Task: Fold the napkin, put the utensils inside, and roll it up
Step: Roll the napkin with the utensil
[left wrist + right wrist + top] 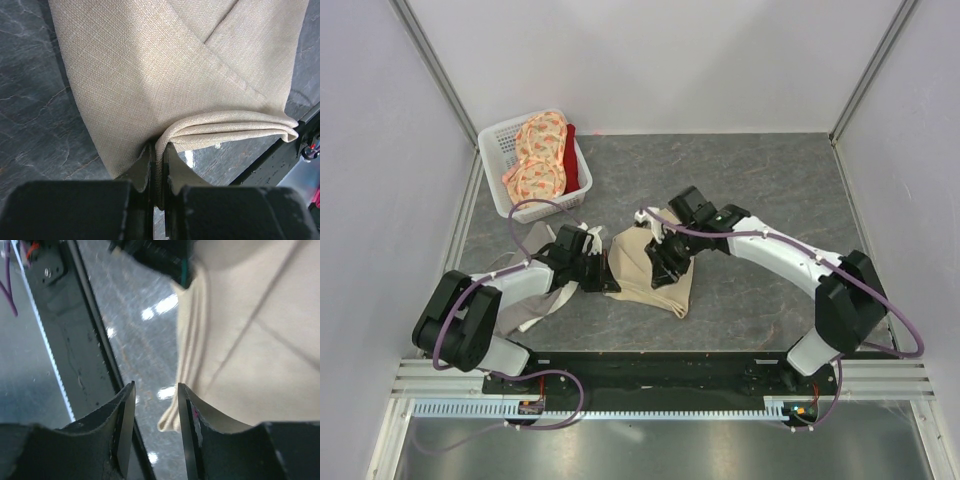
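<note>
The beige napkin [642, 268] lies folded in the middle of the table between both arms. My left gripper [604, 274] is at its left edge. In the left wrist view the jaws [159, 159] are shut on a folded edge of the napkin [150, 65], with layered folds running off to the right. My right gripper [666, 262] hovers over the napkin's right part. In the right wrist view it [156, 392] is open and empty, above the napkin's folded edge [240, 340]. The fork is hidden or out of view.
A white basket [496, 145] holding an orange floral cloth [540, 155] and a red cloth stands at the back left. A grey-and-white cloth [525, 300] lies under my left arm. The black base rail [650, 370] runs along the near edge.
</note>
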Controlling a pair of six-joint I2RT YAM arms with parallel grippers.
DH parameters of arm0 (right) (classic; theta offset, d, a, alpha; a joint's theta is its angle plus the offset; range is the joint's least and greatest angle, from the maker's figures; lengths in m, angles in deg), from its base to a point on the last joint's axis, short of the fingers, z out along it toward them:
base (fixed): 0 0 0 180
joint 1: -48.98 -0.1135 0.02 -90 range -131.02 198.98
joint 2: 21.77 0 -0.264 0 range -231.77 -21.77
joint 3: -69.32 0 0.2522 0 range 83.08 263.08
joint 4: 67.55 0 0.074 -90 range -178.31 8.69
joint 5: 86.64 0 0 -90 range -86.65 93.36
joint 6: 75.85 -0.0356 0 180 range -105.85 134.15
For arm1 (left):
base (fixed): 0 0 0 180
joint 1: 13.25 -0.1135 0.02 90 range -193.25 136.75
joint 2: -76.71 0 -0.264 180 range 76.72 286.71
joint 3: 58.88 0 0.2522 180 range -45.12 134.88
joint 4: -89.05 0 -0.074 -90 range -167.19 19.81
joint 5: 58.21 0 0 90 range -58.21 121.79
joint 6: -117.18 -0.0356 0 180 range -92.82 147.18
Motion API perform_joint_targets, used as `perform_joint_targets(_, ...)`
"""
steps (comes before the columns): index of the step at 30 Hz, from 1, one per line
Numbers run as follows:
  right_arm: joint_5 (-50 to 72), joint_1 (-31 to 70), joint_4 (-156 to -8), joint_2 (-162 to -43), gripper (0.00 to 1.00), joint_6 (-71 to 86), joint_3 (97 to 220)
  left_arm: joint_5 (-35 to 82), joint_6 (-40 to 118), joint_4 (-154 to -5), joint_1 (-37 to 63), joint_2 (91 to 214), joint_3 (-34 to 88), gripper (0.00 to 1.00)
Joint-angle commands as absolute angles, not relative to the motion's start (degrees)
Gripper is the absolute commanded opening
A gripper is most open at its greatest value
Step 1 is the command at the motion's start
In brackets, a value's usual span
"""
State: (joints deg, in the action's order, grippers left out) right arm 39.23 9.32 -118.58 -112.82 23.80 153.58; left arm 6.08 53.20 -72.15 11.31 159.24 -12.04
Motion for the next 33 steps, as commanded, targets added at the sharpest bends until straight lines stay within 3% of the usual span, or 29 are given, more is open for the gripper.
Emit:
perform_joint_targets(1,38.69,3.9,-121.3,-115.98,0.46,20.93,149.27,7.1,53.02,-70.42,11.01,160.56,-11.2,0.02)
perform_joint_targets(11,35.36,1.43,-125.07,-119.15,0.45,21.01,146.36,6.66,52.75,-70.42,10.92,160.04,-11.02,0.02)
perform_joint_targets(20,29.2,3.45,-125.43,-122.05,0.44,22.59,151.01,6.48,52.49,-70.42,10.92,159.42,-11.11,0.02)
perform_joint_targets(33,29.72,8.63,-124.2,-124.69,0.44,26.19,151.37,6.57,52.14,-70.16,11.01,159.77,-11.02,0.02)
